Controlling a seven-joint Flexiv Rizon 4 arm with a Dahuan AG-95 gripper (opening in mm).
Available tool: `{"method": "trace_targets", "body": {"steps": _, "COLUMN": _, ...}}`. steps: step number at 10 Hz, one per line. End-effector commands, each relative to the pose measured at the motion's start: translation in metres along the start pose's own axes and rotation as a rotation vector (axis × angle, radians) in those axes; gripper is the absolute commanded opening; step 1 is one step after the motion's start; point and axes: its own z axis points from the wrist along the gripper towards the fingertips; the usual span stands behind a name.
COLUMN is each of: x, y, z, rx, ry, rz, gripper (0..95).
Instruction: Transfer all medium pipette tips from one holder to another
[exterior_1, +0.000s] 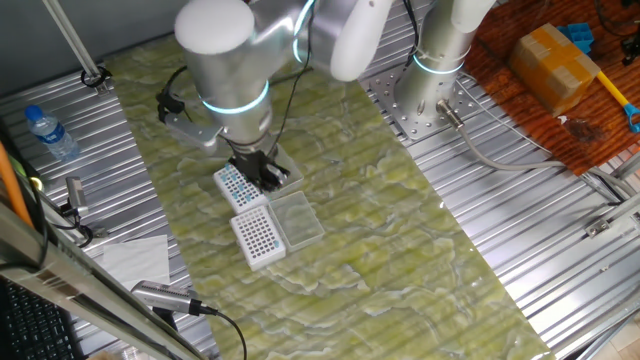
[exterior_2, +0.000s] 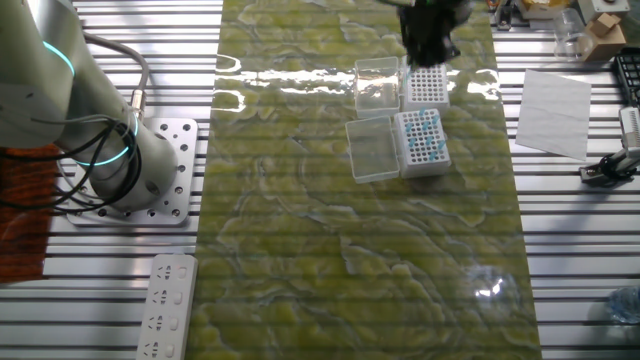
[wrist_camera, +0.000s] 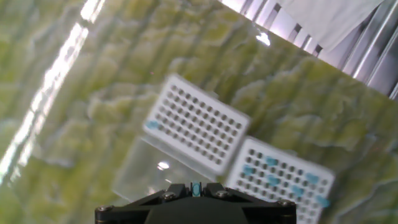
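Note:
Two white tip holders stand side by side on the green mat. One holder (wrist_camera: 283, 180) (exterior_1: 236, 185) (exterior_2: 422, 140) carries several medium pipette tips (wrist_camera: 272, 162), seen as light-blue dots. The other holder (wrist_camera: 198, 126) (exterior_1: 257, 236) (exterior_2: 427, 88) shows mostly dark bare holes, with one blue tip (wrist_camera: 153, 125) at a corner. My gripper (wrist_camera: 196, 186) (exterior_1: 262, 170) (exterior_2: 430, 40) hangs above the holders. It is shut on one blue-topped tip (wrist_camera: 196, 189) held between the fingertips.
Two clear lids (exterior_1: 298, 220) (exterior_2: 375, 150) (exterior_2: 378, 82) lie beside the holders. A white paper sheet (exterior_2: 555, 100) lies on the slatted metal table past the mat. A water bottle (exterior_1: 48, 132) and a power strip (exterior_2: 170, 305) are off the mat.

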Motion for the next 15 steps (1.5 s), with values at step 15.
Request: {"method": "trace_targets", "body": {"steps": 15, "x": -0.035, "y": 0.024, "z": 0.022, "rx": 0.025, "ry": -0.058, "rz": 0.039, "gripper": 0.0}}
